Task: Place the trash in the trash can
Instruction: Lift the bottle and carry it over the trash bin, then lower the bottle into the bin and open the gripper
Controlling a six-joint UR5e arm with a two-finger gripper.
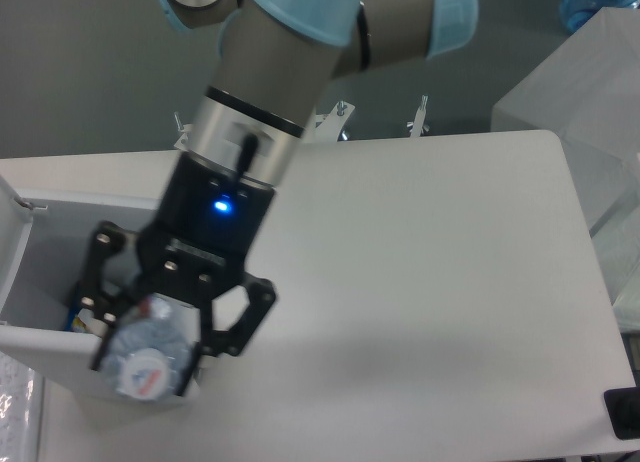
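Observation:
The white trash can (45, 350) stands at the table's left edge, open, with its lid (12, 232) hinged up on the left. My gripper (148, 367) hangs over the can's front right corner, tilted well away from straight down. It is shut on a clear plastic bottle (150, 344) with red and blue print on its white cap, held at rim height. A small blue and yellow bit (76, 320) shows inside the can behind my left finger; I cannot tell if it is another bottle. Otherwise no bottle but the one I hold is in view.
The white table (420, 282) stretches to the right of the can. Grey blocks (590, 92) stand beyond its right edge. Two metal clamps (420, 117) sit at the far edge. A black object (625, 412) is at the lower right corner.

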